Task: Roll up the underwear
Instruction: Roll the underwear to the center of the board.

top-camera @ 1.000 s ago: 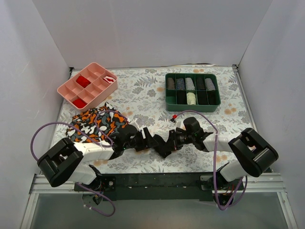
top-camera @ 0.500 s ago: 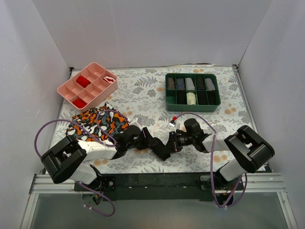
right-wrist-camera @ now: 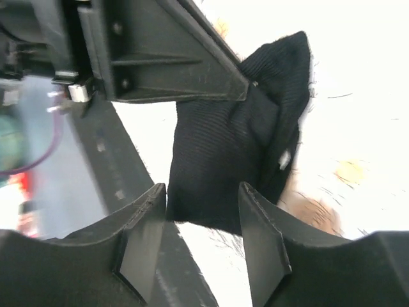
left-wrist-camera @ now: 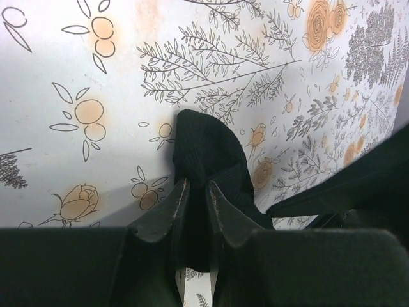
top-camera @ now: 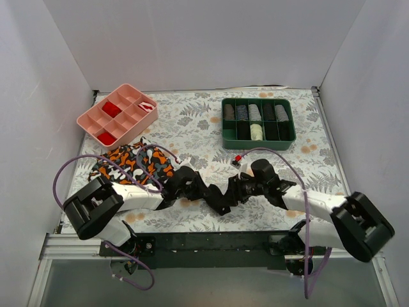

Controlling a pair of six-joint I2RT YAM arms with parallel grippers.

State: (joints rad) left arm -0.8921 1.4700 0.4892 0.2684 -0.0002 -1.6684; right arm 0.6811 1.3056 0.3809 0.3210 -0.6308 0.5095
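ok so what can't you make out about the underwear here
- small black soft fabric underwear: waistband shows in no view; in the top view both grippers cover its ends, hiding how far it is rolled.
- right gripper: right wrist view, fabric lies between spread fingers; contact unclear.
- left gripper: left wrist view, pinches fabric; the fold behind its fingers is hidden.

Covering the table: a floral-printed cloth [top-camera: 192, 125], showing leaves and orange blooms. Sitting at its far left, a pink divided tray [top-camera: 132, 96], holding red pieces [top-camera: 112, 108] in some cells. Standing at the far right of centre, a green divided tray [top-camera: 258, 146], carrying dark rolls [top-camera: 229, 112] and one pale roll [top-camera: 255, 132]. Lying crumpled just in front of the pink tray — an orange, black and white patterned cloth [top-camera: 131, 163]. Enclosing it all — white walls [top-camera: 204, 45].
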